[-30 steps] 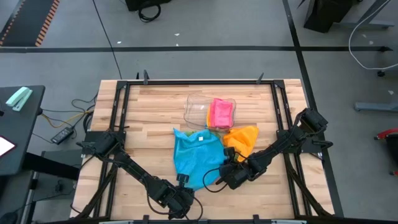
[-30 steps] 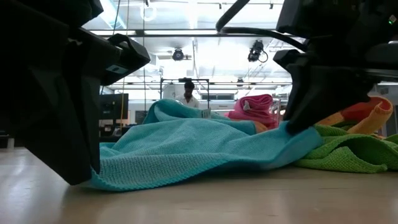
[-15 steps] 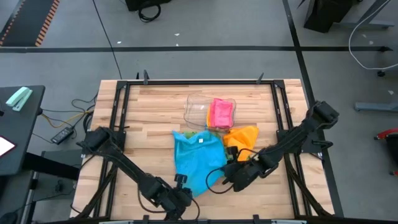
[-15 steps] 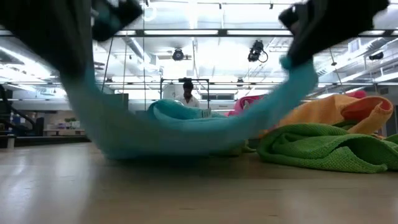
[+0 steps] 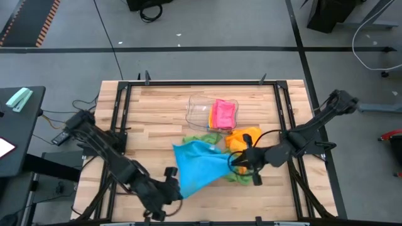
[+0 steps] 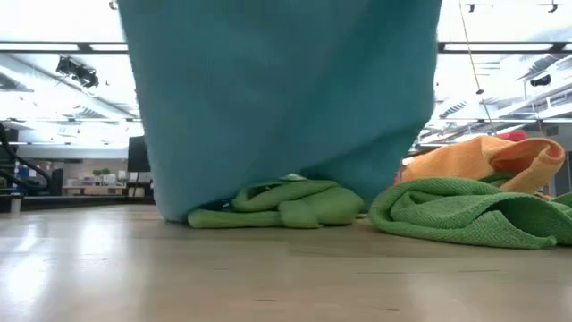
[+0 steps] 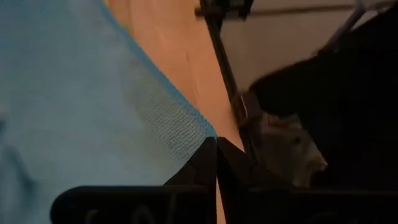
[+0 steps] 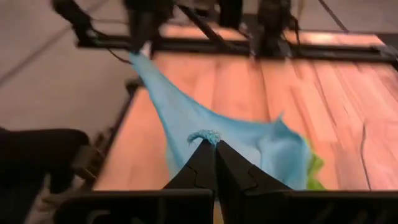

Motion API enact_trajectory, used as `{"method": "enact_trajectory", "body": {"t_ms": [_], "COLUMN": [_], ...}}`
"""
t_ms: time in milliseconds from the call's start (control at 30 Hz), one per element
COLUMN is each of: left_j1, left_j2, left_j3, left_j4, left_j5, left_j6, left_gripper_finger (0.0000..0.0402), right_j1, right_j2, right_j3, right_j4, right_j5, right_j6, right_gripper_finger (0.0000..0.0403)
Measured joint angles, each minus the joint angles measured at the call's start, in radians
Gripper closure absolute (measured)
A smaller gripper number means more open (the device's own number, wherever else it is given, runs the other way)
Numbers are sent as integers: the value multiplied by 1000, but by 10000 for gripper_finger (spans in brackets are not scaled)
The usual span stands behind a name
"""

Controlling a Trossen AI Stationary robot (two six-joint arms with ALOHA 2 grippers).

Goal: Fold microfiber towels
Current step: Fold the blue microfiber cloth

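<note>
High view | left pincer (image 5: 178, 190), right pincer (image 5: 233, 161) clamped on blue towel (image 5: 196, 166) corners | green towel, orange towel, tray with pink towel behind

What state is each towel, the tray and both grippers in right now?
Blue towel: lifted, stretched between both grippers.
Left gripper: shut on one corner.
Right gripper: shut on another corner.
Green towel: crumpled on the table.
Orange towel: crumpled beside the tray.
Pink towel: lying in the tray.
Clear tray: upright.
</note>
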Motion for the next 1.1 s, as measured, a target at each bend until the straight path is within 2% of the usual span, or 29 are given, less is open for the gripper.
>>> {"method": "enact_trajectory", "body": {"t_ms": [167, 233, 400, 533, 767, 900, 1000, 1100], "left_j1": [21, 32, 29, 11, -27, -39, -40, -30], "left_j2": [-92, -123, -138, -92, 49, 119, 151, 153], "left_j3": [0, 0, 0, 0, -1, -1, -1, -1], "left_j4": [-51, -106, -114, -113, -84, -36, 14, -28], "left_j5": [-32, -33, 0, 35, 65, 116, 147, 144], "left_j6": [73, 62, -6, -32, -86, -112, -92, -84], "left_gripper_finger": [396, 395, 390, 397, 388, 396, 394, 387], "right_j1": [-22, -36, -43, -33, 12, 34, 42, 29], "right_j2": [1, 10, 43, 100, 285, 374, 410, 403], "right_j3": [14, 41, 69, 71, 71, 70, 69, 69], "right_j4": [-18, -44, -58, -61, -61, -28, -3, -4], "right_j5": [-71, -99, -208, -268, -367, -399, -445, -416], "right_j6": [-60, -68, -43, -15, 50, 95, 106, 92], "right_gripper_finger": [397, 397, 397, 397, 397, 397, 397, 397]}}
